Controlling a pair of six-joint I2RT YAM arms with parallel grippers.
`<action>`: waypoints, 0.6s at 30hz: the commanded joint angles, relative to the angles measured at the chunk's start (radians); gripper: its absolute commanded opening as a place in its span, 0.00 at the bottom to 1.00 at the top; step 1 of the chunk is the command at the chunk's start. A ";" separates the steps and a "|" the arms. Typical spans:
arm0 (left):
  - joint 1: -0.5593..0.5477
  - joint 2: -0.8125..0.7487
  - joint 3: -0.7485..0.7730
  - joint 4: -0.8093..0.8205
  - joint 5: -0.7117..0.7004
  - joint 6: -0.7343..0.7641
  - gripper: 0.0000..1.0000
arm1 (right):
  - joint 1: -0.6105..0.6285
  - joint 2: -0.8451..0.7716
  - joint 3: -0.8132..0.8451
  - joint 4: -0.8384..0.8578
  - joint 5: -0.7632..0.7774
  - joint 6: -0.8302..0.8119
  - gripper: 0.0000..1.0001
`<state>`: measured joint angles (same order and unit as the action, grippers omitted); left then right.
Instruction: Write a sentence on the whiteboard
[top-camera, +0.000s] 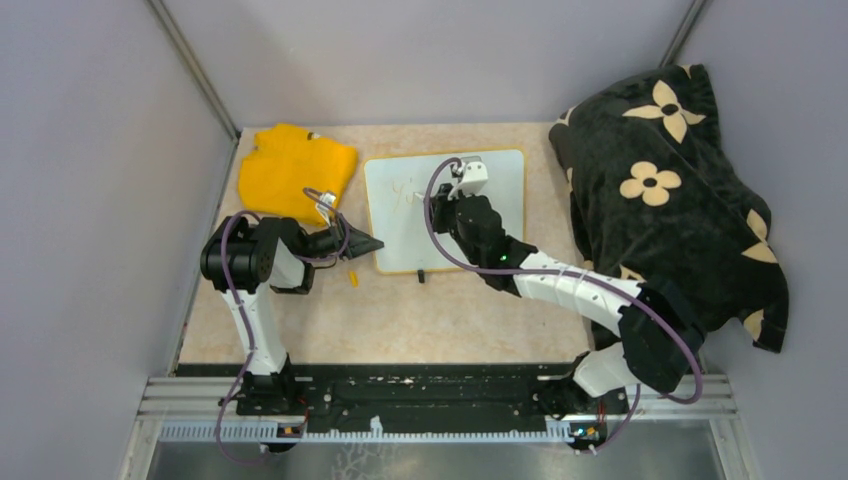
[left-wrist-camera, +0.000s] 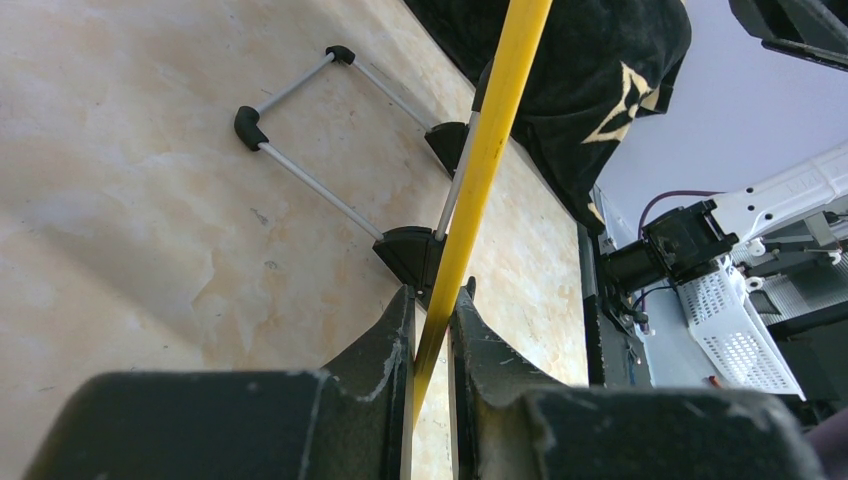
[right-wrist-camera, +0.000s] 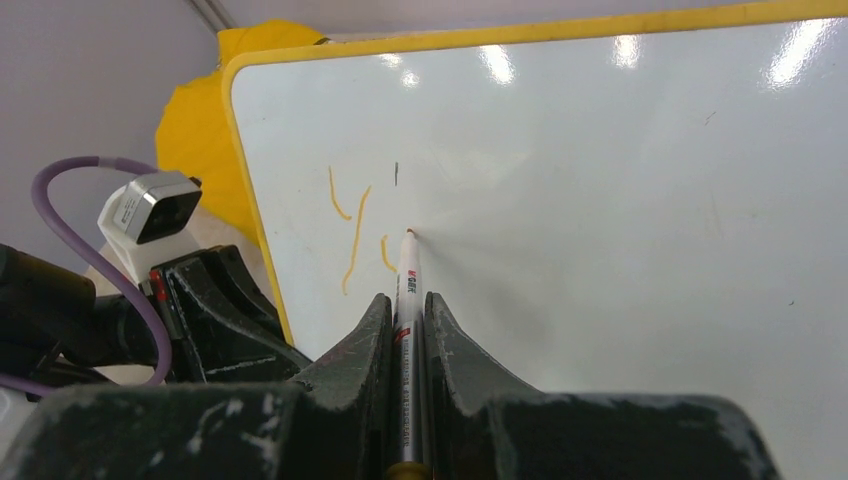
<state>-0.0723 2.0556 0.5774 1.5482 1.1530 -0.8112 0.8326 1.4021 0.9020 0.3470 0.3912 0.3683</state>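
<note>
orange strokes (right-wrist-camera: 356, 238), perhaps 'yo', lie beside the marker (right-wrist-camera: 408, 285) on the whiteboard (right-wrist-camera: 600, 200).

Yellow-rimmed whiteboard (top-camera: 400, 222), sentence (right-wrist-camera: 356, 240) just few orange strokes.

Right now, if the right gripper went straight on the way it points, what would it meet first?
The whiteboard: the pen in the right gripper has its tip at the surface, beside the yellow strokes; actual contact is hard to judge.
</note>
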 joint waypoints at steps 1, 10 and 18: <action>-0.003 0.031 0.002 0.243 -0.014 -0.001 0.00 | -0.009 0.021 0.062 0.029 0.001 -0.014 0.00; -0.003 0.031 0.002 0.243 -0.014 0.000 0.00 | -0.009 0.047 0.072 0.026 -0.033 -0.001 0.00; -0.003 0.032 0.002 0.243 -0.015 -0.002 0.00 | -0.009 0.042 0.054 0.013 -0.053 0.015 0.00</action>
<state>-0.0723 2.0556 0.5774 1.5482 1.1522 -0.8112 0.8299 1.4410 0.9321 0.3527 0.3401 0.3721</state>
